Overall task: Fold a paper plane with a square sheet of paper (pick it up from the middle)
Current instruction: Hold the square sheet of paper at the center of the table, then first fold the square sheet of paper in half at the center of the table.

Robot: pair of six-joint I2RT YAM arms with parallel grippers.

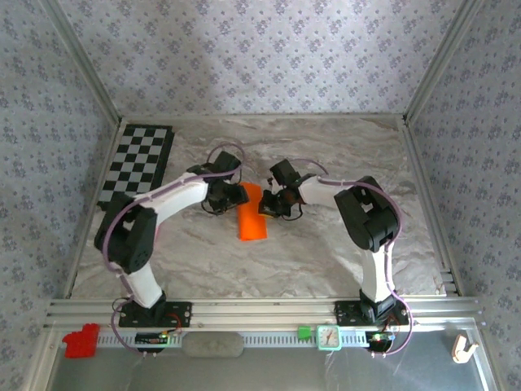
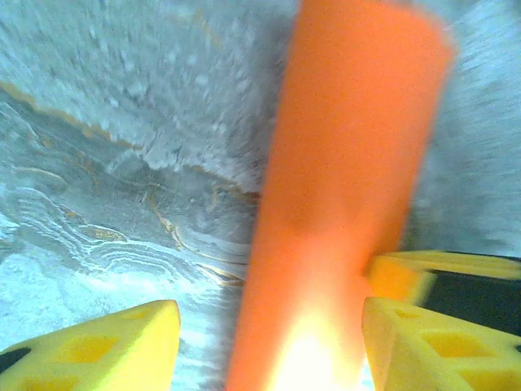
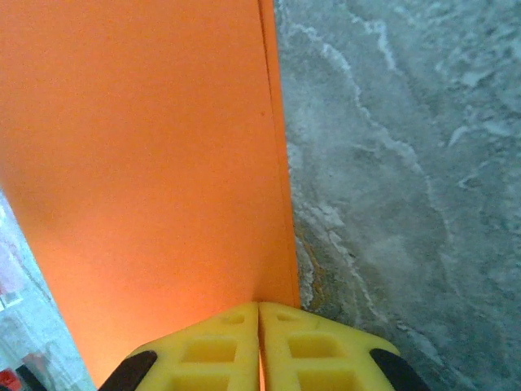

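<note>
Top external view, starting at the left: a black-and-white checkerboard (image 1: 137, 165) lies at the upper left of the marbled table (image 1: 342, 252). A small red block (image 1: 81, 340) sits on the rail in the lower left corner of the frame. The left arm bends in from the lower left, and the left gripper (image 1: 221, 198) sits at the left edge of the orange paper (image 1: 252, 216). The paper is at the middle of the frame, folded into a narrow strip rather than spread as a flat square; from above I cannot tell whether it lies on the table or is lifted. The right gripper (image 1: 271, 204) meets the strip's upper right edge, and its arm curves away to the lower right. In the left wrist view, one yellow finger (image 2: 106, 346) at the lower left stands well apart from the paper. The paper shows there as a blurred orange band running up the frame right of centre. The other finger, at the lower right, is just beside the band's right edge, so these jaws are spread with the paper between them, not clamped. In the right wrist view the paper covers the left half, with a second layer's edge along its right margin and bare table to the right. At bottom centre the two yellow fingers (image 3: 220, 346) are pressed together, holding the paper down near its right edge.
</note>
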